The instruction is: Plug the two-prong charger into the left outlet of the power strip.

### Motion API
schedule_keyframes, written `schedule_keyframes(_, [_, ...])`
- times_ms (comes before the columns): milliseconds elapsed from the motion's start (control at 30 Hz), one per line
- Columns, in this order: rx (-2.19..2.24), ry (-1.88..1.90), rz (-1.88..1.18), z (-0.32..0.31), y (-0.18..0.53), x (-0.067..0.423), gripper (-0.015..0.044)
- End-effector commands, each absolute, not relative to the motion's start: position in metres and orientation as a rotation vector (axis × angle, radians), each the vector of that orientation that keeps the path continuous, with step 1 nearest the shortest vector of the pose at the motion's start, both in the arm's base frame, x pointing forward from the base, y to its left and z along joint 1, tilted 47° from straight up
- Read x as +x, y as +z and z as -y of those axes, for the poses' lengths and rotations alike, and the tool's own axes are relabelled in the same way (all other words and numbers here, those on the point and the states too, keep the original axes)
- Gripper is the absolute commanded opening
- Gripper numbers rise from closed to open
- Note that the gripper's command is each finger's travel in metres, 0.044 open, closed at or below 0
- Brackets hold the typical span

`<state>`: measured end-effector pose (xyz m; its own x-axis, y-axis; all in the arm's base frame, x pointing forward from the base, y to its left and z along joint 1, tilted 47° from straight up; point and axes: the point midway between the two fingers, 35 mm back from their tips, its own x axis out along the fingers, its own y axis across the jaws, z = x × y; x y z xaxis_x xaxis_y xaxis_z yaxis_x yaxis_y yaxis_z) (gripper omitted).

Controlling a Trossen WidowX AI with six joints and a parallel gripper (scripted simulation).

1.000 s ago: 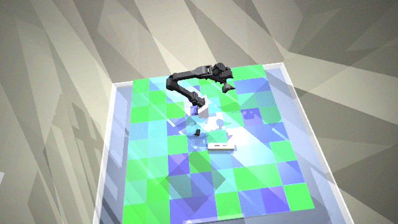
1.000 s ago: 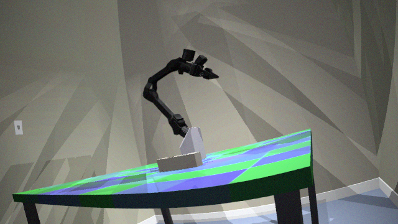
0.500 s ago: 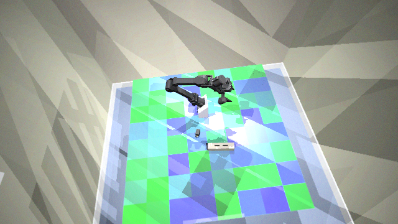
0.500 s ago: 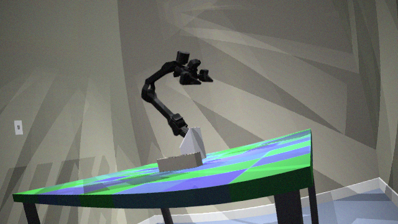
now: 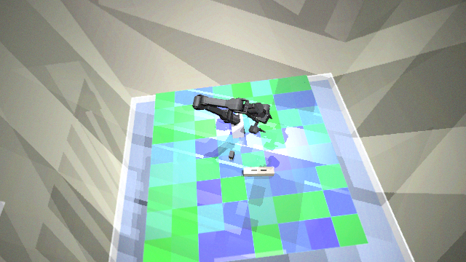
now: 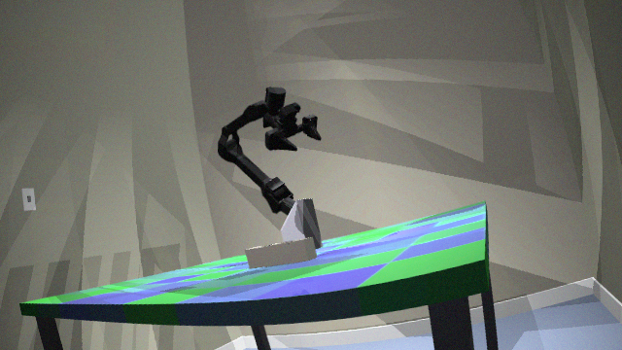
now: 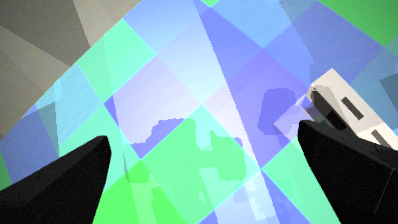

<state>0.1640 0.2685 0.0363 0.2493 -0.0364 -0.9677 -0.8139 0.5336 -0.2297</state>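
One black gripper (image 5: 261,121) hangs above the checkered table (image 5: 328,175), fingers spread wide and holding nothing. Charger (image 5: 231,155) lies on the table, well apart, nearer than the gripper, just left of the white power strip (image 5: 258,171).

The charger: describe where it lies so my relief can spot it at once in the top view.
Start at the checkered table and find the white power strip near its middle. The charger lies apart from it, toward the arm's base, untouched by the open pincer raised above. It is the only small dark block there, far smaller than the pale strip.
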Motion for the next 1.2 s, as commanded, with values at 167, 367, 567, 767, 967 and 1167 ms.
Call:
schedule_keyframes(167, [-0.811, 0.437, -1.263, -0.228, 0.031, 0.193, 0.044])
schedule_keyframes(367, [-0.766, 0.315, -1.286, -0.202, 0.03, 0.208, 0.044])
schedule_keyframes(567, [-0.721, 0.193, -1.306, -0.174, 0.029, 0.22, 0.044])
schedule_keyframes(767, [-0.677, 0.072, -1.323, -0.146, 0.028, 0.23, 0.044])
schedule_keyframes(967, [-0.633, -0.047, -1.337, -0.117, 0.027, 0.236, 0.044])
schedule_keyframes(1167, [-0.591, -0.166, -1.349, -0.089, 0.027, 0.24, 0.044])
